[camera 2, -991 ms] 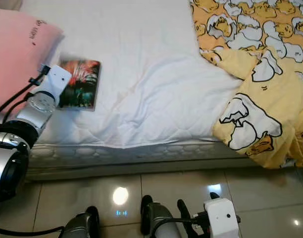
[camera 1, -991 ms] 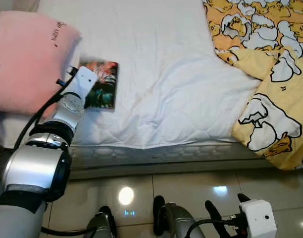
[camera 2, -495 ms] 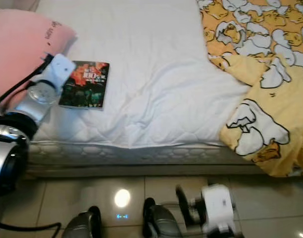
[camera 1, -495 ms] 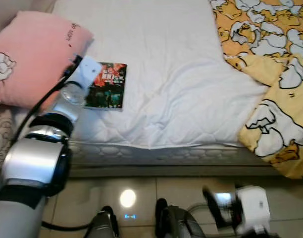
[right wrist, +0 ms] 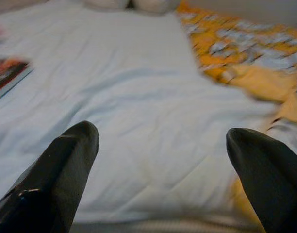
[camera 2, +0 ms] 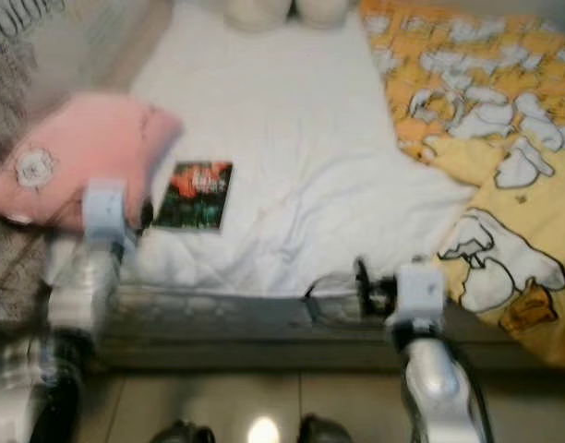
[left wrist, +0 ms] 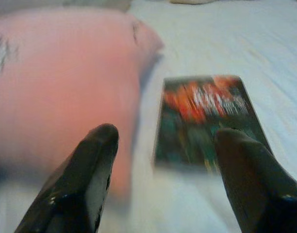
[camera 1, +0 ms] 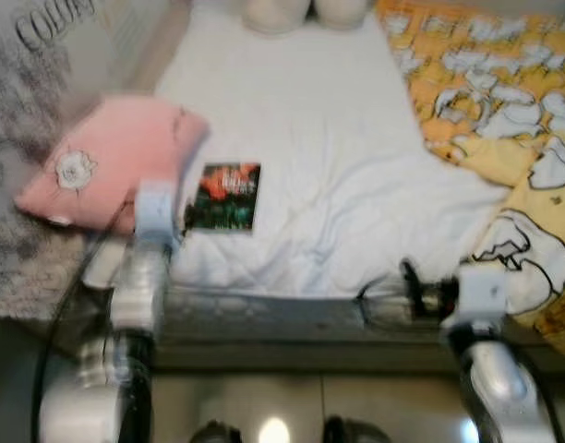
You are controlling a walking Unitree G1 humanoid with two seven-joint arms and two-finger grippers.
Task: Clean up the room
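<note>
Left eye view showed a book [camera 1: 225, 196] with a dark red and green cover lying flat on the white bed sheet [camera 1: 301, 138], close to the near edge of the mattress. Just beside the book, on the robot's left, a pink pillow [camera 1: 112, 157] rested on the bed; whether the two touched could not be told because of blur. The left gripper [left wrist: 160, 145] was just short of the book's near end, above the mattress edge, and its two black fingers [left wrist: 92, 160] were spread apart with nothing between them. From the left wrist view the book lay ahead of the gripper, partly behind one finger, and the pillow was beside it.

The right gripper [right wrist: 160, 141] was at the near edge of the bed, well apart from the book, and its fingers [right wrist: 66, 160] were also wide apart and held nothing. A yellow blanket [camera 1: 504, 129] with a cartoon print covered the bed's right side and hung over its edge. Two pale rounded shapes lay at the far end of the bed.
</note>
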